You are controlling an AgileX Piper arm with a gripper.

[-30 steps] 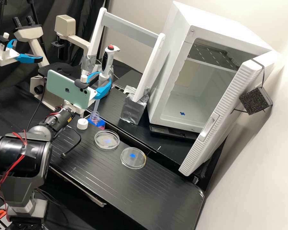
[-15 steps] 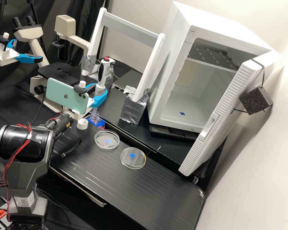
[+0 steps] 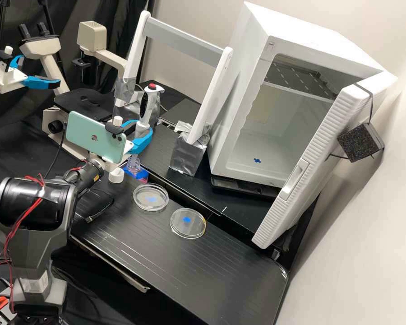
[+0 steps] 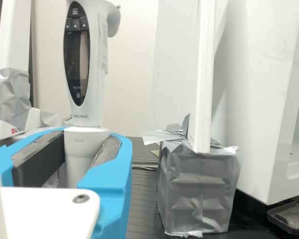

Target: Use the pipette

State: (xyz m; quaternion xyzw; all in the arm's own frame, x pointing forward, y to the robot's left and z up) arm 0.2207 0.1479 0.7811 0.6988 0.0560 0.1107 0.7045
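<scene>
Blue fingers (image 3: 141, 145) clasp the pipette (image 3: 150, 101), seemingly dipped into the bottle (image 3: 137, 173) at their six o'clock; dispensing probably remains.

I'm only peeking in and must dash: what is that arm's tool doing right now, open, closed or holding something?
Tool: closed on the pipette, its two blue fingers on either side of it.

Bright light on the wall (image 3: 370, 253) (soft shadow beside the door (image 3: 318, 149)), faint glare on the black bench (image 3: 203, 266).
</scene>
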